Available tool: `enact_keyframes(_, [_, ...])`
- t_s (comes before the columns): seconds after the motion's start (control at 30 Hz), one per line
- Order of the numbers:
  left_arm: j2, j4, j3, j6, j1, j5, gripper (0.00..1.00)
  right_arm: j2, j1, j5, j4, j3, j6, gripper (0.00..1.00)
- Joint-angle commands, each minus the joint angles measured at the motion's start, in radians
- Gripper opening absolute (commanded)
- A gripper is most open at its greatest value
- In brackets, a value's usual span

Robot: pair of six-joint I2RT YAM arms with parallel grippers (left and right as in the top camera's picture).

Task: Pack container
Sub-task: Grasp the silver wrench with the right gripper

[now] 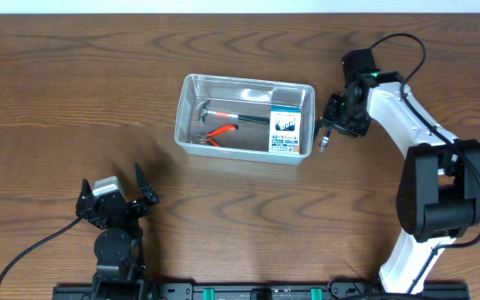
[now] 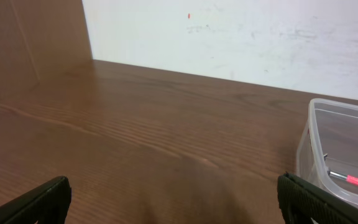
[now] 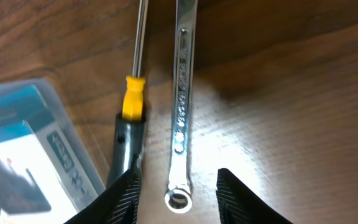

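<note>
- Brown wood-grain table (image 1: 73, 83); the left wrist view shows a plain white wall (image 2: 229, 37) behind it.
- Counts: 1 container (image 1: 240, 153), 1 hammer (image 1: 238, 115), 1 pair of pliers (image 1: 222, 133), 1 printed box (image 1: 284, 132), 1 screwdriver (image 3: 134, 106), 1 wrench (image 3: 182, 93), 2 arms.
- Container: clear plastic, rectangular, rounded corners, thick rim. It sits mid-table, long side across the overhead view.
- Inside the container: the hammer with metal head and dark handle lies along the far side; the pliers with red grips are at the near-left; the blue-and-white box is flat at the right end.
- Outside, just beside the container's right end: the screwdriver with thin steel shaft and yellow-and-black handle, and the flat shiny steel wrench with a ring end. They lie side by side on the wood, close to parallel.
- Right gripper (image 3: 178, 182): just right of the container, fingers spread over the wrench's ring end, clamping nothing; its left finger overlaps the screwdriver handle.
- Left gripper (image 2: 171, 193): well apart from the container at its near-left, fingers wide apart, empty.
</note>
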Motion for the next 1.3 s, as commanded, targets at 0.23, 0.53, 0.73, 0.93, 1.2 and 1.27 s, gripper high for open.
enact_keyframes(0.23, [-0.004,-0.029,-0.022,0.002,-0.003,-0.02,0.98,0.083,0.013,0.041,0.029,-0.008,0.093,0.36])
enact_keyframes(0.53, [-0.004,-0.029,-0.022,0.002,-0.003,-0.019,0.98,0.146,0.014,0.041,0.052,-0.008,0.097,0.27])
enact_keyframes(0.73, [-0.004,-0.029,-0.022,0.002,-0.003,-0.019,0.98,0.147,0.011,0.041,0.055,-0.008,0.095,0.01])
enact_keyframes(0.93, [-0.004,-0.029,-0.022,0.002,-0.003,-0.02,0.98,0.14,0.006,0.041,0.038,-0.002,0.034,0.01])
enact_keyframes(1.2, [-0.004,-0.029,-0.022,0.002,-0.003,-0.02,0.98,-0.05,-0.012,0.084,0.029,0.091,-0.203,0.01])
enact_keyframes(1.27, [-0.004,-0.029,-0.022,0.002,-0.003,-0.02,0.98,-0.126,-0.002,0.081,0.029,0.135,-0.288,0.01])
